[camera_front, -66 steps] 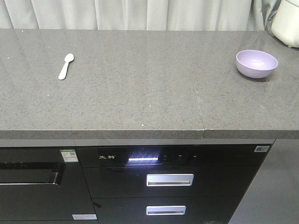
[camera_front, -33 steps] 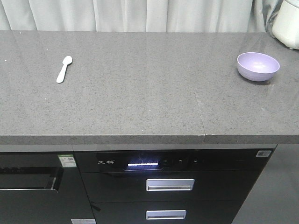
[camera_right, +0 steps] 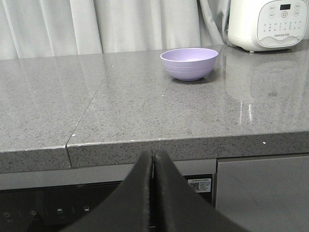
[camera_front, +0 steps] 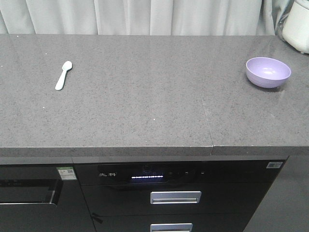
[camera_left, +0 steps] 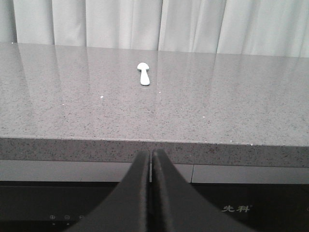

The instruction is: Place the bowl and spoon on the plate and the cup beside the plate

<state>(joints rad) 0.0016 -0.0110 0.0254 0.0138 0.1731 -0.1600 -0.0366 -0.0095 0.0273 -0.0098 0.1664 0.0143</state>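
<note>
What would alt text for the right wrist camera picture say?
A small purple bowl sits on a grey stone counter, a white rice cooker behind it to the right. In front, the right gripper is shut, below the counter's edge.

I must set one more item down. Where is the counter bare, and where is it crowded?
The widest bare patch of the counter lies between the spoon, left, and the bowl, right. The front strip is bare too. Only the far right corner is crowded: the bowl near the white cooker.

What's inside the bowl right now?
Nothing visible: in the front view the bowl looks empty inside. Its near wall hides a strip of the floor.
</note>
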